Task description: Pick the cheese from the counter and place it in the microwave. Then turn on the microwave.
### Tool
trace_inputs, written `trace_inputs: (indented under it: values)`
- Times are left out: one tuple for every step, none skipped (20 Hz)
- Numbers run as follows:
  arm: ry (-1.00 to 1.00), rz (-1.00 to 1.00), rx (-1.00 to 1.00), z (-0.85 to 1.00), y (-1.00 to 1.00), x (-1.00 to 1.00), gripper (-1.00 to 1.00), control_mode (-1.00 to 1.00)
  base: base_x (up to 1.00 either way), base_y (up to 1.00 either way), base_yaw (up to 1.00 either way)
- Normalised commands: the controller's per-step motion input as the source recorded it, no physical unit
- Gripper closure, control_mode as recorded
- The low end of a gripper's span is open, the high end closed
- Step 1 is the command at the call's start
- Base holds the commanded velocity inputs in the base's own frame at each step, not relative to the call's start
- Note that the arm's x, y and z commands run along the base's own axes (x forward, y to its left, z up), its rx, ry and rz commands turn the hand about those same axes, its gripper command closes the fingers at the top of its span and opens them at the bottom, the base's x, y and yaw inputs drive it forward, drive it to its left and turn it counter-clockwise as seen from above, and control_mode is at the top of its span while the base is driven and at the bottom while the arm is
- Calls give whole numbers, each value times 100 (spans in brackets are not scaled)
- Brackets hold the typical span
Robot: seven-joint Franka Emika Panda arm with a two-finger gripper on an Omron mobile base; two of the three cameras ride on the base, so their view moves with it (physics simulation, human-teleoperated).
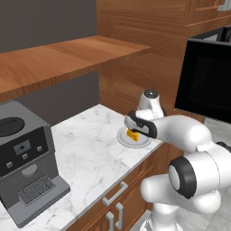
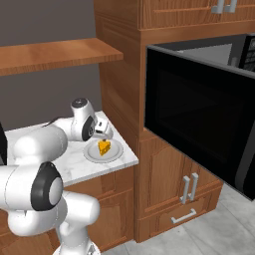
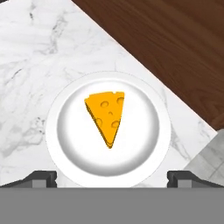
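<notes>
The cheese [image 1: 132, 135] [image 2: 103, 147] [image 3: 107, 114], a small orange-yellow wedge with holes, lies in the middle of a round pale plate [image 1: 121, 137] [image 2: 90, 154] [image 3: 142, 146]. The plate sits at the right end of the marble counter [image 1: 90, 149] [image 2: 74, 160] [image 3: 35, 65]. My gripper [image 1: 134, 128] [image 2: 103, 134] [image 3: 112, 177] hangs just above the plate, pointing down, open, with nothing between the fingertips. The black microwave [image 1: 205, 81] [image 2: 199, 114] is to the right, its dark glass door swung open.
A grey coffee machine [image 1: 25, 158] stands at the counter's left end. A wooden shelf [image 1: 58, 58] [image 2: 50, 55] runs above the counter. A wooden panel [image 3: 166, 48] borders the plate's far side. Cabinet doors with silver handles [image 2: 187, 188] sit under the microwave.
</notes>
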Motion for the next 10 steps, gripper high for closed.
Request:
trace_inputs:
  values:
    - [0,0,0,-13,0,0,-100,-100,0,0,0]
    - [-2,0,0,-14,0,1,-100,-100,0,0,0]
    - [-3,0,0,-14,0,1,-100,-100,0,0,0]
    - [-4,0,0,-13,0,1,-100,-100,0,0,0]
    - [-5,0,0,-13,0,1,-100,-100,0,0,0]
    - [-5,0,0,-12,0,0,-100,-100,0,0,0]
    - [-4,0,0,-11,0,0,-100,-100,0,0,0]
    - [-3,0,0,-9,0,0,-100,-100,0,0,0]
    - [-2,0,0,-9,0,0,-100,-100,0,0,0]
    - [-2,0,0,-9,0,0,-100,-100,0,0,0]
